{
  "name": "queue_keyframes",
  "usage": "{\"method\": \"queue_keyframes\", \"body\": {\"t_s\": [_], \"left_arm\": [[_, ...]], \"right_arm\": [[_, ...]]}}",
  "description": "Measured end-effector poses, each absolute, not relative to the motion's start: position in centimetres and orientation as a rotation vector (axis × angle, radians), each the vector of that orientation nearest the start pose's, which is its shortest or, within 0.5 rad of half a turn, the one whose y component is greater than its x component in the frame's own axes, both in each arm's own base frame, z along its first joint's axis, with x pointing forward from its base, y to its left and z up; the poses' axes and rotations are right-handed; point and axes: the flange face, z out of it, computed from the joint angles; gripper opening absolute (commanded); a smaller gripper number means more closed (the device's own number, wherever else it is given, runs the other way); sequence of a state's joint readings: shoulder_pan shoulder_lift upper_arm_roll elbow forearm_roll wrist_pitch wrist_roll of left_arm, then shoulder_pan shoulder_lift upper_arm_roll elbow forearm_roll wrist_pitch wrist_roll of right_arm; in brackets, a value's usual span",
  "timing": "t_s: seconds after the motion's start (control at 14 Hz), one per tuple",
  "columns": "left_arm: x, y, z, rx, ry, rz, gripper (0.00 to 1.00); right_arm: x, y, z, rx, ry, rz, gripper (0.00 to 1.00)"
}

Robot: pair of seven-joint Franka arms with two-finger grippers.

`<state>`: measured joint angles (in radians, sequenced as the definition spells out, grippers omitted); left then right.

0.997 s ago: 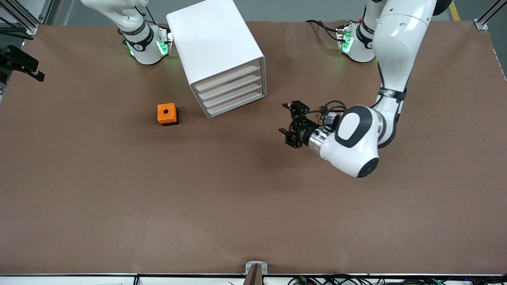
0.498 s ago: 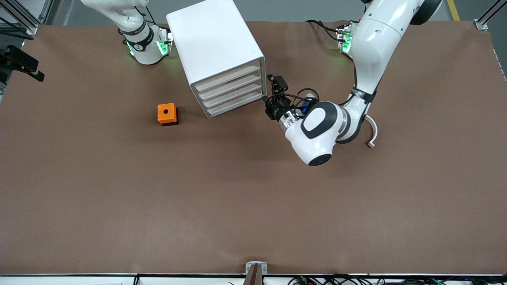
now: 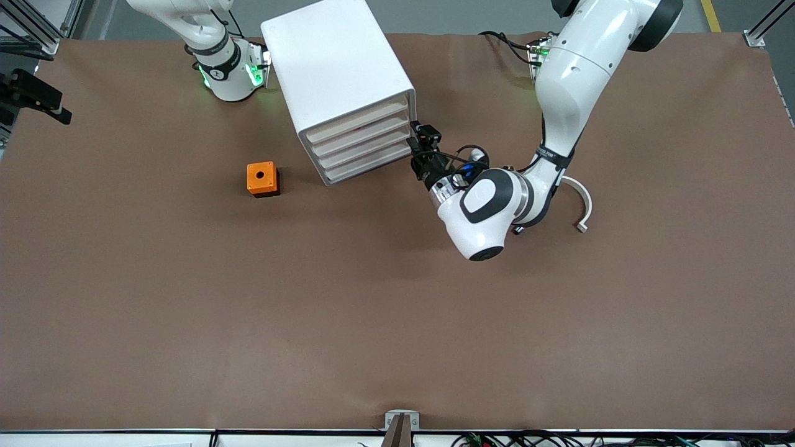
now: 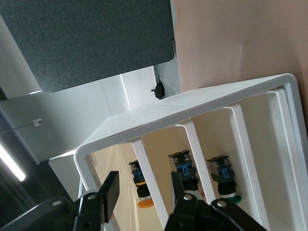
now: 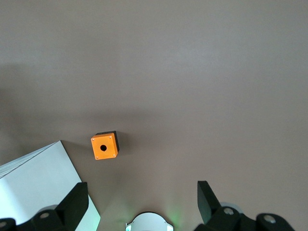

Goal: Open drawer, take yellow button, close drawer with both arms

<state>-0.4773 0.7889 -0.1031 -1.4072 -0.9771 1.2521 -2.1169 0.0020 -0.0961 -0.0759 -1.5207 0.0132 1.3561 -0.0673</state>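
Between left gripper (image 4: 144, 204) fingers: drawer (image 4: 144, 163) front.

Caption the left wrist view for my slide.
Left gripper at the white cabinet's drawer fronts, fingers straddling a divider, push-buttons visible inside.

My three eyes on the table

High front eye overlooks everything; my left wrist stares close into the cabinet (image 4: 202, 110); my right wrist looks down from high, sharing the orange box (image 5: 105, 146).
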Motion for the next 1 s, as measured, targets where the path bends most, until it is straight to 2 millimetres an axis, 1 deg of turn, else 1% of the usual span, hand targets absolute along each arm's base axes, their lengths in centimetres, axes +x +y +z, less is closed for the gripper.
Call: {"method": "queue_keyframes", "body": {"t_s": [0.14, 0.43, 0.64, 0.78, 1.0], "left_arm": [[48.1, -43.7, 26.1, -1.338, -1.551, 1.539, 0.50], [46.6, -45.1, 24.7, -1.304, -1.517, 1.525, 0.51], [45.9, -46.2, 24.6, -1.285, -1.495, 1.562, 0.50], [45.0, -47.1, 24.7, -1.291, -1.477, 1.555, 0.51], [42.9, -48.7, 24.2, -1.294, -1.444, 1.524, 0.51]], "right_arm": [[49.9, -3.8, 68.0, -3.115, 0.006, 0.105, 1.00], [49.9, -3.8, 68.0, -3.115, 0.007, 0.107, 1.00], [49.9, -3.8, 68.0, -3.115, 0.007, 0.107, 1.00], [49.9, -3.8, 68.0, -3.115, 0.008, 0.107, 1.00], [49.8, -3.9, 68.0, -3.117, 0.010, 0.109, 1.00]]}}
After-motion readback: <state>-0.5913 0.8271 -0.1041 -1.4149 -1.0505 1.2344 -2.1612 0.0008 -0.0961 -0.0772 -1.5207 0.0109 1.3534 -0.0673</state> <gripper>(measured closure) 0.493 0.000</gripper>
